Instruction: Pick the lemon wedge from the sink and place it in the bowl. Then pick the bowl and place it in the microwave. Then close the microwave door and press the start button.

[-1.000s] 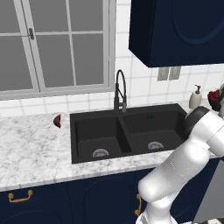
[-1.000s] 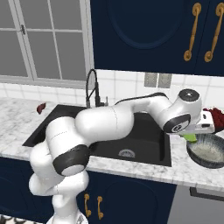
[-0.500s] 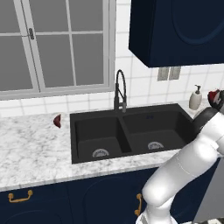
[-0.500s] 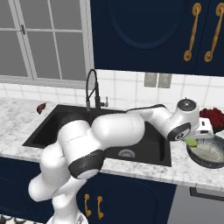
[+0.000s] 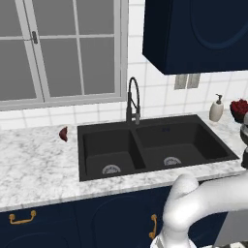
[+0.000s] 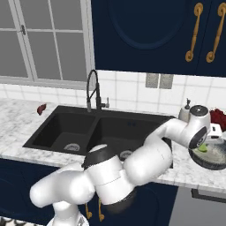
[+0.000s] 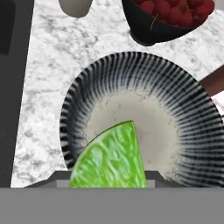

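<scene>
- Mostly hidden: gripper (image 6: 204, 146) tucked behind the arm's wrist in the right base view, above the bowl (image 6: 216, 155); finger tips cut off at the bottom of the hand view, so how wide the jaws stand cannot be told.
- Lemon wedge (image 7: 111, 159) large and green at the lower edge of the hand view, bottom cropped; in the right base view seen as a small green spot (image 6: 202, 148) at the gripper's end, over the bowl's pale inside. Held or loose: cannot tell.
- Bowl's right side cut by the frame edge in the right base view; ribbed rim (image 7: 70, 113) whole on the left in the hand view.
- Dark bowl of red fruit (image 7: 166, 17) just beyond the bowl, rims near, top cropped.
- Soap bottle (image 5: 216, 108) on the counter (image 5: 38, 164) to the far right of the sink (image 5: 150, 145).
- Sink basins open; dark red wedge (image 5: 63, 133) on the counter to the left, well apart.
- Bare marble left of the bowl up to the sink's edge.
</scene>
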